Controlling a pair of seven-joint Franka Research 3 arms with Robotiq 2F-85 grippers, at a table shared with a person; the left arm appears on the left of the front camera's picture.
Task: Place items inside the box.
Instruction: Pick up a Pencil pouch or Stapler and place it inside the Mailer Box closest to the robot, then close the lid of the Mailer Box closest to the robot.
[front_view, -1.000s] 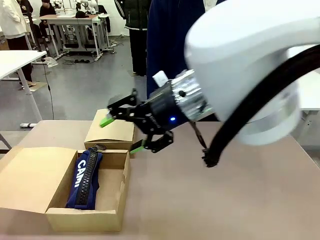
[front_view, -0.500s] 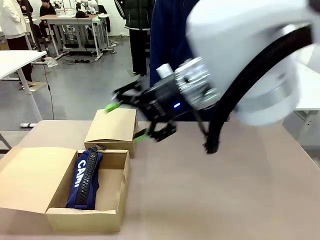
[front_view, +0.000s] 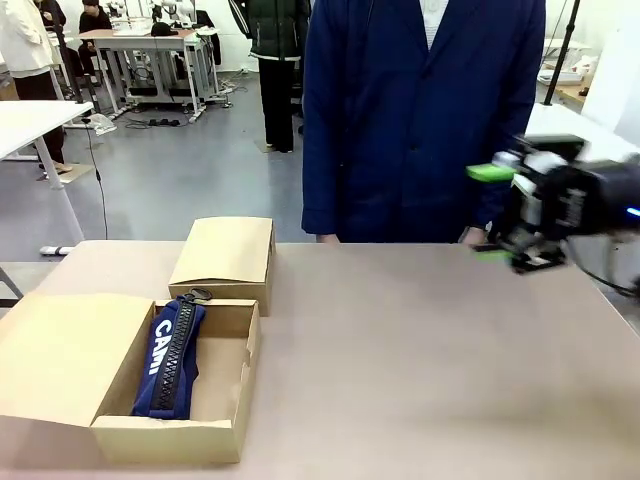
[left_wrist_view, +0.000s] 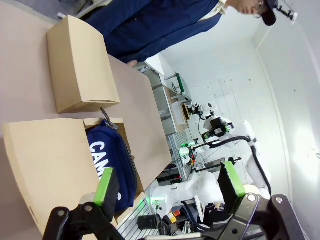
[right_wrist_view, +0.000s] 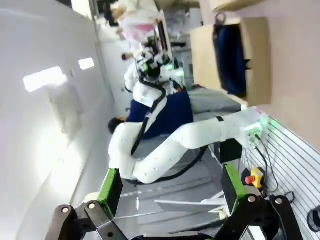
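An open cardboard box (front_view: 228, 440) sits at the table's near left, with one flap lying flat to its left and a second, closed box behind it. Inside it lies a navy pencil case (front_view: 172, 352) with white letters and a black zip. My right gripper (front_view: 492, 212) hovers above the table's far right, open and holding nothing. In the right wrist view the right gripper (right_wrist_view: 170, 185) is open, with the box (right_wrist_view: 255, 55) and the pencil case (right_wrist_view: 229, 50) far off. In the left wrist view my left gripper (left_wrist_view: 167, 182) is open above the box (left_wrist_view: 45, 155) and the pencil case (left_wrist_view: 112, 160).
A person in a navy coat (front_view: 420, 110) stands at the far edge, hands (front_view: 328, 238) resting at the table's rim. The tabletop (front_view: 420, 360) is bare between the box and my right gripper. More tables and people are farther back on the left.
My right arm has swung from above the closed box to the far right of the table, gripper still open. The box and pencil case have not moved.
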